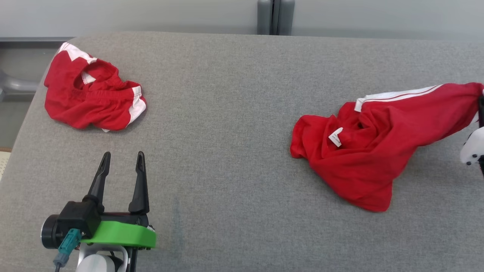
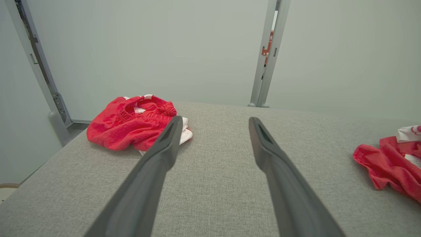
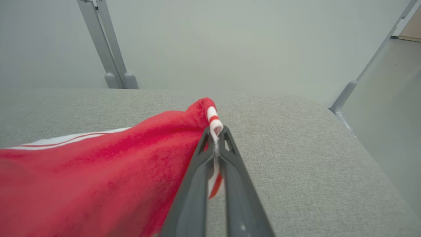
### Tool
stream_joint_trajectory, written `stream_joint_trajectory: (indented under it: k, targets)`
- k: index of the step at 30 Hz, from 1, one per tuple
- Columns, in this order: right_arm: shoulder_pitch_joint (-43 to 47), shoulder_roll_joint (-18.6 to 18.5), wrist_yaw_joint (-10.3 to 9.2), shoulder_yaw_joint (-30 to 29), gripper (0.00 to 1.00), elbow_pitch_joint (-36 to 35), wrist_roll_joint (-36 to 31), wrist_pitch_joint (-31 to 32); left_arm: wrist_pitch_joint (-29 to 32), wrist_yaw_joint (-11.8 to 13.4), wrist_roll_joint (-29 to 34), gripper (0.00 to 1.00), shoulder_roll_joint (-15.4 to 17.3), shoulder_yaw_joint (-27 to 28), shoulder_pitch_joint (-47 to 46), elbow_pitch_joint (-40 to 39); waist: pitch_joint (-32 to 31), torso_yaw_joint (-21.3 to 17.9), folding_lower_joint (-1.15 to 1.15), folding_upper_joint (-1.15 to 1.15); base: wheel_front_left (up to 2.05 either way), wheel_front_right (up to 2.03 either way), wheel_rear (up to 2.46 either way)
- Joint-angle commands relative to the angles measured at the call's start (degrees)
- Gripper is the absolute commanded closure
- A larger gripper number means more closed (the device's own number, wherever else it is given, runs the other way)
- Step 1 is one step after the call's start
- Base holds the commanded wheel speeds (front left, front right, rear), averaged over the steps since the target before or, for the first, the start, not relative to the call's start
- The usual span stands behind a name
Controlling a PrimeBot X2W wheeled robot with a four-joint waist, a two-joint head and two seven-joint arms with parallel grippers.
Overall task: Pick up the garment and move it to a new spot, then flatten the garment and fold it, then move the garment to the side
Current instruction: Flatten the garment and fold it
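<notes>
Shorts [image 1: 75,104] well apart from garment [image 1: 372,162]

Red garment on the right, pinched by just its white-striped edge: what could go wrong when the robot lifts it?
The right fingers hold only a thin hem of the red garment, so it may slip out. Most of it lies bunched on the grey table and could drag or twist further.

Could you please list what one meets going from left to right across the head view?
From the left: bunched red garment → grey post at the back → stretched red garment → right hand, shut on that garment's corner. The left hand overlaps the bunched red garment, so it is left out.
</notes>
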Motion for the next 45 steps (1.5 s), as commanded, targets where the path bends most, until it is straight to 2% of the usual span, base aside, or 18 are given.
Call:
stream_joint_trajectory:
  k: [1, 6, 10, 16, 17, 19, 28, 35, 36, 37, 41, 45]
  targets:
    - [0.21, -1.09, -0.12, -1.22, 1.00, -1.13, -0.71, -0.02, -0.04, -0.16, -0.17, 0.00, 0.00, 0.15, 0.86, -0.07, -1.62, -1.18, 0.00, 0.00, 0.00, 0.00, 0.00]
    - [-1.56, -3.33, -0.11, -4.36, 1.00, -4.69, -3.32, -0.03, -0.04, -0.16, -0.37, 0.00, -0.03, -0.33, 1.70, 0.17, -3.13, -1.60, 0.00, 0.00, 0.00, 0.00, 0.00]
    - [-3.32, -2.84, -0.11, -4.02, 1.00, -8.37, -5.73, -0.03, -0.05, -0.16, -0.49, 0.00, -0.05, -0.64, 2.34, 0.27, -4.21, -1.48, 0.00, 0.00, 0.00, 0.00, 0.00]
    - [-5.28, 3.27, -0.11, 0.86, 1.00, -13.70, -7.38, 0.09, -0.04, -0.16, -0.97, 0.00, -0.05, -0.61, 3.40, 0.34, -5.52, -0.87, 0.00, 0.00, 0.00, 0.00, 0.00]
    - [-6.29, 6.09, -0.11, 3.20, 1.00, -14.90, -7.27, 0.40, -0.04, -0.16, -1.18, 0.00, -0.05, -0.84, 3.62, 0.39, -5.76, -0.51, 0.00, 0.00, 0.00, 0.00, 0.00]
    - [-7.42, 8.97, -0.11, 5.74, 1.00, -15.72, -7.12, 0.70, -0.05, -0.16, -1.30, 0.00, -0.04, -1.03, 3.51, 0.49, -5.85, 0.09, 0.00, 0.00, 0.00, 0.00, 0.00]
    - [-11.56, 20.95, -0.11, 19.50, 1.00, -14.05, -5.49, 0.88, -0.04, -0.16, -1.85, 0.00, -0.04, -2.67, 2.04, 1.20, -5.10, 4.93, 0.00, 0.00, 0.00, 0.00, 0.00]
    - [-9.38, 24.71, -0.11, 32.66, 0.98, -9.53, -2.12, 0.56, -0.04, -0.03, -3.12, 0.00, -0.04, -4.63, 1.01, 1.76, -3.83, 9.34, 0.00, 0.00, 0.00, 0.00, 0.00]
    - [-9.16, 24.80, -0.11, 33.84, 0.06, -8.86, -1.22, 0.54, -0.04, 0.03, -3.30, 0.00, -0.05, -4.95, 0.83, 1.82, -3.71, 9.76, 0.00, 0.00, 0.00, 0.00, 0.00]
    - [-9.04, 24.86, -0.11, 35.42, 0.00, -8.18, -0.33, 0.53, -0.04, 0.15, -3.43, 0.00, -0.04, -5.12, 0.72, 1.88, -3.63, 10.14, 0.00, 0.00, 0.00, 0.00, 0.00]
    - [-9.07, 24.96, -0.11, 39.72, 0.00, -6.34, 3.39, 0.41, -0.05, 0.78, -3.68, 0.00, -0.04, -5.24, 0.70, 1.87, -3.75, 10.29, 0.00, 0.00, 0.00, 0.00, 0.00]
    - [-11.00, 24.64, -0.11, 38.89, 0.00, -4.92, 6.94, -0.01, -0.04, 0.91, -3.05, 0.00, -0.06, -3.99, 1.64, 1.75, -4.37, 8.46, 0.00, 0.00, 0.00, 0.00, 0.00]
